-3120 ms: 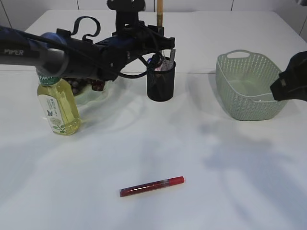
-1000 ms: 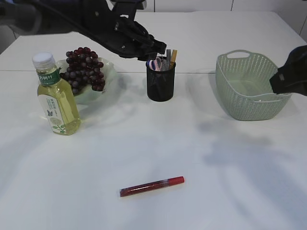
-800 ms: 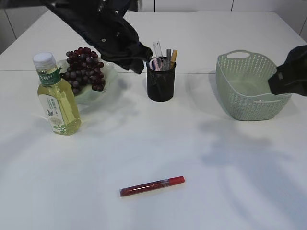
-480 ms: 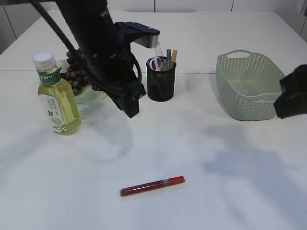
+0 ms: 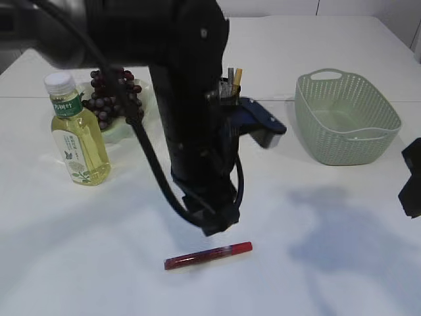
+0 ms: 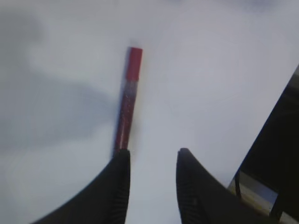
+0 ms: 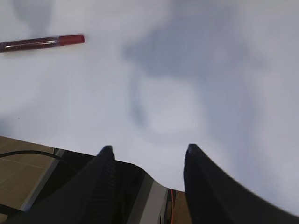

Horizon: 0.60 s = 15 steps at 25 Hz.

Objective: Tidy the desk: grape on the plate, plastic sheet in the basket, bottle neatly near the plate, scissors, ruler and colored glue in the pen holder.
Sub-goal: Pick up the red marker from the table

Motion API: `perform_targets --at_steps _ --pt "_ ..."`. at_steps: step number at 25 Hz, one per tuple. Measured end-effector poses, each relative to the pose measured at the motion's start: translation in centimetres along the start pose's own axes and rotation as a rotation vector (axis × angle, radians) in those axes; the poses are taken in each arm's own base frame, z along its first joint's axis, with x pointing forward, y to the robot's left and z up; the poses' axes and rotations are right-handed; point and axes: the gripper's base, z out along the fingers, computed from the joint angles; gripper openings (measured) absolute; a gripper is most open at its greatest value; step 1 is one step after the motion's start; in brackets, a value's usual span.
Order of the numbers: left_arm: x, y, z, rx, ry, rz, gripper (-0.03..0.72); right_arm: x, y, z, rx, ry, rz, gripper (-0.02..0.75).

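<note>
White desk [image 5: 316, 263], glue [image 6: 127, 100] nearing left pincer [image 6: 152, 156]

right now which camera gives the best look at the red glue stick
The left wrist view: the glue stick lies close ahead of the left end effector, near the middle of the frame. The exterior view shows it whole but small; the right wrist view catches it at the left edge.

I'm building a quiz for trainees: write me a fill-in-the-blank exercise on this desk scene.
1. The grapes lie on the ____.
2. The glue pen lying on the table has a cap coloured ____.
3. The basket stands on the ____ side of the exterior view.
4. The left gripper hangs over the glue pen with its jaws ____.

Missing words: plate; red; right; open
</note>
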Motion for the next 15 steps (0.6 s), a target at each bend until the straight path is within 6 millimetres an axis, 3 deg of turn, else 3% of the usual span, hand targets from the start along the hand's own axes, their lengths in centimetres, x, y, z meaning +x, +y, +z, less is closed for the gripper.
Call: perform_targets --at_steps 6,15 --pt "2.1 0.3 3.7 -0.065 0.088 0.036 0.248 0.0 0.0 0.0 0.0 0.005 0.001 0.384" --pt "1.4 0.9 6.2 -0.11 -0.012 0.069 0.249 0.0 0.0 0.0 0.0 0.005 -0.001 0.384"
